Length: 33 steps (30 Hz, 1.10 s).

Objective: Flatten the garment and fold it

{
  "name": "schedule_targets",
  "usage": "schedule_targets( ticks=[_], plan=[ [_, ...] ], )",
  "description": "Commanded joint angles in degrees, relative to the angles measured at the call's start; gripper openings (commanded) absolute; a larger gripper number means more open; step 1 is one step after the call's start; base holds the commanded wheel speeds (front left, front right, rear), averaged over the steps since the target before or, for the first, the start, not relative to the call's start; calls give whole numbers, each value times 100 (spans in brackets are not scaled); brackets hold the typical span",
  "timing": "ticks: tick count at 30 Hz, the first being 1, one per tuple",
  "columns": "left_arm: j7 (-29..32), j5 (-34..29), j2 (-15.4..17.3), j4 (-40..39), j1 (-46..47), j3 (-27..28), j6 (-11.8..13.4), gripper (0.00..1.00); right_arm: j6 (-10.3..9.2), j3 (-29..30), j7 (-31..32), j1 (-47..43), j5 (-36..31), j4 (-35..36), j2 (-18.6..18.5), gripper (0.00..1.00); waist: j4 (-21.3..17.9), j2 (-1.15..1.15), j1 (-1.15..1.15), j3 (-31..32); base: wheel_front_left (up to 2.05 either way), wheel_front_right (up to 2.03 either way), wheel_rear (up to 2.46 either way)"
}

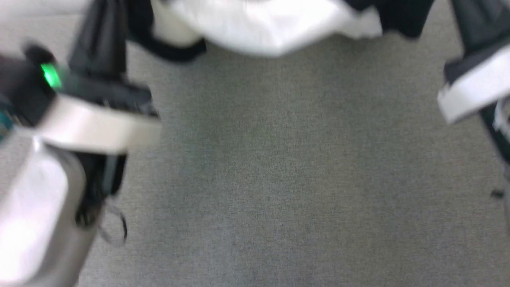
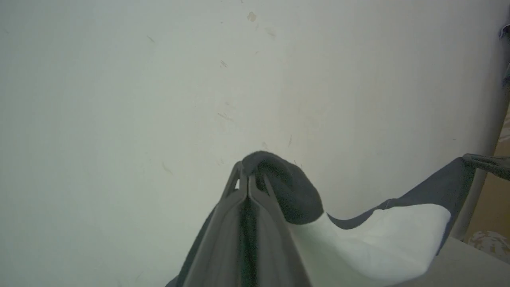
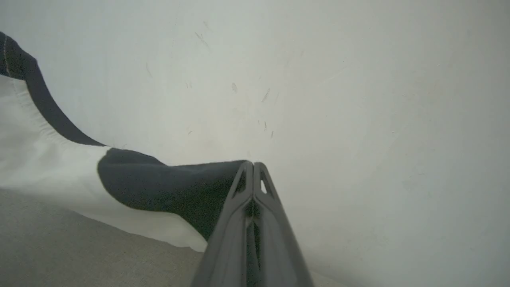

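Note:
The garment (image 1: 271, 24), white with black sleeves, hangs stretched between my two grippers above the grey surface, sagging in the middle; the head view is blurred. My left gripper (image 2: 248, 175) is shut on a bunch of black sleeve fabric, and the white body (image 2: 382, 243) trails off to its right. My right gripper (image 3: 253, 167) is shut on the other black sleeve, with the white body (image 3: 48, 167) drooping to its left. In the head view the left gripper (image 1: 104, 16) rises at the upper left and the right gripper (image 1: 468, 16) at the upper right. The chest print is hidden.
A grey cloth-covered surface (image 1: 279, 179) spreads below the garment. A pale scuffed wall (image 2: 159, 99) stands behind it in both wrist views. What looks like a tan box shows past the surface's right edge.

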<state>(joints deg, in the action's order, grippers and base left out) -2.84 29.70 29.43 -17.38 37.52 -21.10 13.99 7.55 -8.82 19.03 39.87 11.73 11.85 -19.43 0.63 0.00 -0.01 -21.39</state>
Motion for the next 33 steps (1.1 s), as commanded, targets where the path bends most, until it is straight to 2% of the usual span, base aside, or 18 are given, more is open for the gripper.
schedule_targets(
  ticks=[1,7,15,23,33],
  plan=[
    [40,67,80,-203,-367,-47,63,0,-6,66,34,-352,20,242,81,0,43,0,1,322,0,0,0],
    [349,150,366,-775,-1604,-390,167,0,-6,234,251,-1621,31,1040,420,0,47,0,1,535,0,0,0],
    [718,305,672,-1028,-2859,-763,343,0,-6,583,493,-3248,38,1742,753,0,61,0,1,850,0,0,0],
    [1008,656,875,-1128,-3853,-1054,416,0,-6,703,689,-4550,171,1890,1036,0,37,0,1,1116,0,0,0],
    [1591,1013,1011,-1079,-4353,-1564,237,0,-6,516,1445,-5713,383,1844,934,0,42,0,1,1274,0,0,0]
  ],
)
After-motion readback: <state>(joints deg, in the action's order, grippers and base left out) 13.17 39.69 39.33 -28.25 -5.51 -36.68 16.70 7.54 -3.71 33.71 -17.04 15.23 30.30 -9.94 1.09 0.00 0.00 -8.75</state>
